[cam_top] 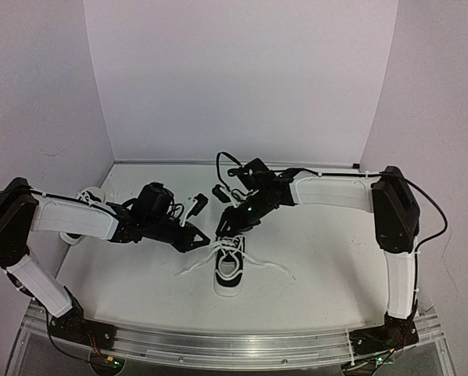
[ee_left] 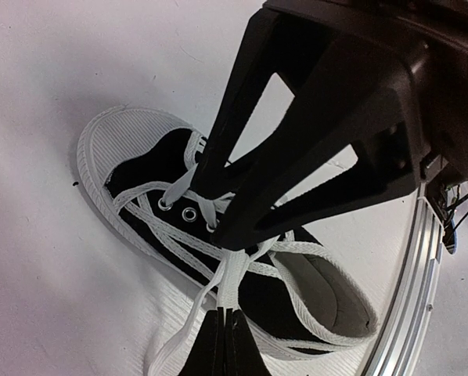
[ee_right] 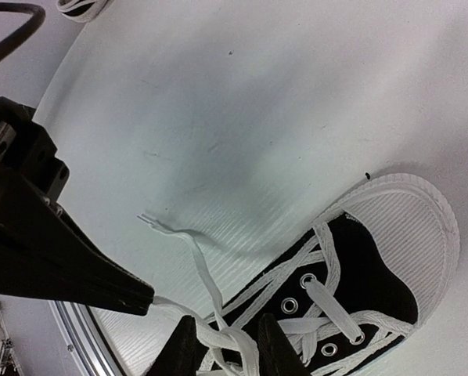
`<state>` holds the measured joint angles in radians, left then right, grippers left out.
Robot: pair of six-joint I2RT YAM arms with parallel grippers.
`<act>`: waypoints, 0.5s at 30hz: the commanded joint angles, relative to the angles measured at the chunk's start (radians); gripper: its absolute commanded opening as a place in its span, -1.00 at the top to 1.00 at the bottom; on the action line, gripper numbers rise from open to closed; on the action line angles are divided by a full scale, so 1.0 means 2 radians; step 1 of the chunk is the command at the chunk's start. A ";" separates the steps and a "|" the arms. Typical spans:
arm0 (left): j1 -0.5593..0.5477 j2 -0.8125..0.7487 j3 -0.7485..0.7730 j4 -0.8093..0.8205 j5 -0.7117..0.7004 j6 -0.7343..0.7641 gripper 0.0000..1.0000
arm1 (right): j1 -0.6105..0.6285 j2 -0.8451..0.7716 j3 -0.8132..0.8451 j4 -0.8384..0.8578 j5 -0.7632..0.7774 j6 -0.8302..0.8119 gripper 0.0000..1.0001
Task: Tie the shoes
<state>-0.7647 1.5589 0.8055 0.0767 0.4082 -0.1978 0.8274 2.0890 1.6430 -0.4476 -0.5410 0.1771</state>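
Observation:
One black-and-white shoe lies mid-table with its white laces spread loose. It also shows in the left wrist view and the right wrist view. My left gripper is shut on a white lace just above the shoe's opening, its tip at the bottom of the left wrist view. My right gripper is open over the shoe, its fingers either side of a bunch of lace. The second shoe lies at the far left, partly hidden behind the left arm.
Two small black shapes behind the grippers are parts of the arms. A loose lace end trails on the white table. The aluminium rail runs along the near edge. White walls enclose the back and sides.

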 commanded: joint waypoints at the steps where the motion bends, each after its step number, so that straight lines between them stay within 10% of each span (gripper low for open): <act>1: 0.002 -0.016 0.011 -0.003 -0.002 0.009 1.00 | 0.005 0.011 0.018 -0.022 0.019 -0.018 0.51; 15: 0.002 -0.009 0.015 -0.002 -0.003 0.009 1.00 | 0.006 0.007 0.005 -0.034 0.022 -0.033 0.62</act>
<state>-0.7647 1.5589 0.8055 0.0692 0.4076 -0.1978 0.8322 2.0960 1.6444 -0.4967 -0.5130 0.1333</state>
